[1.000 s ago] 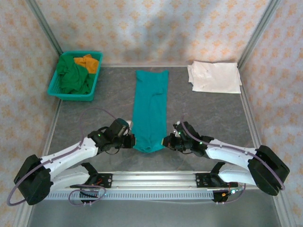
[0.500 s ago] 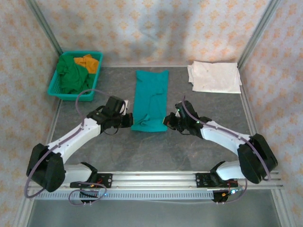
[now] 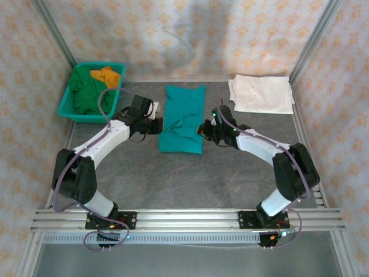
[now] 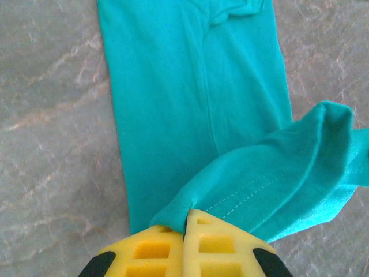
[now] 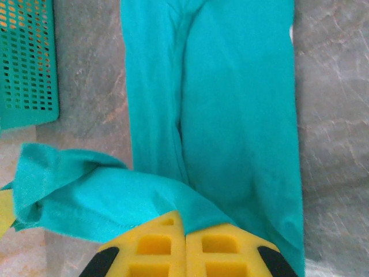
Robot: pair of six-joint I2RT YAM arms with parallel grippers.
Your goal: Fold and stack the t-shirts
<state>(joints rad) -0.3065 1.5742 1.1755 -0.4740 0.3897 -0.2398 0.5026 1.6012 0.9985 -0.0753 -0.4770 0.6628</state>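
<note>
A teal plastic basket (image 3: 86,118) sits at the far left corner of the grey marbled table (image 3: 173,179), with patterned walls (image 3: 230,34) all round.

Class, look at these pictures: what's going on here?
Two arms are folding a teal t-shirt on the table. The left end effector and the right end effector are each shut on a corner of its near hem, held doubled over the shirt's middle. A folded white t-shirt lies far right; a green t-shirt and an orange t-shirt sit in the basket.
</note>
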